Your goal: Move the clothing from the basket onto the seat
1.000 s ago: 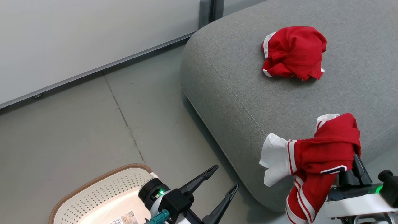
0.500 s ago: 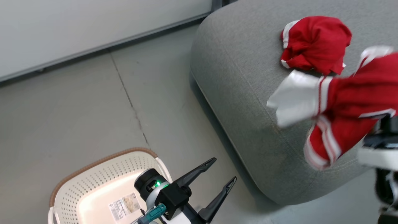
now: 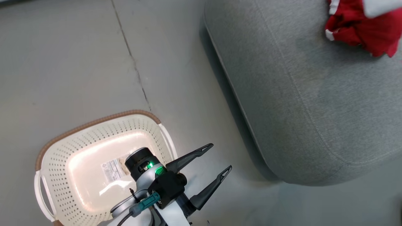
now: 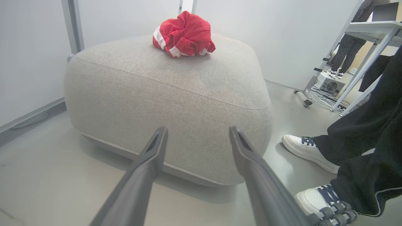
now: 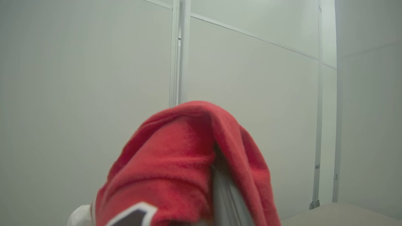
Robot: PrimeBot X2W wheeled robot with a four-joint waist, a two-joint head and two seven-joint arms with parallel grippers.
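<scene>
Clothing – two red-and-white garments counted. One garment (image 3: pixel 361 34) lies bunched on top of the seat (image 3: pixel 314 110), toward its far side; the left wrist view shows the same heap (image 4: pixel 183 34) sitting on the cushion (image 4: pixel 163 91). The second garment (image 5: pixel 169 163) hangs draped over the right gripper (image 5: pixel 220 185), whose fingers are clamped together on the cloth, a pale panel wall behind and a corner of the seat low at the right of that view. A blurred white scrap at the top right corner of the head view, over the seat, is probably part of it – can't tell for sure.

One basket (image 3: pixel 56 157) stands on the floor off the seat's near-left corner, apart from it, its label (image 3: pixel 113 169) showing on the bottom.

Left gripper (image 3: pixel 220 157) hangs between basket and seat with both fingers spread wide, holding and touching nothing; in its own view (image 4: pixel 198 130) it points at the seat's side.

Right of the seat: a person's dark trouser legs, two white sneakers (image 4: pixel 309 152), a table leg (image 4: pixel 361 72).
</scene>
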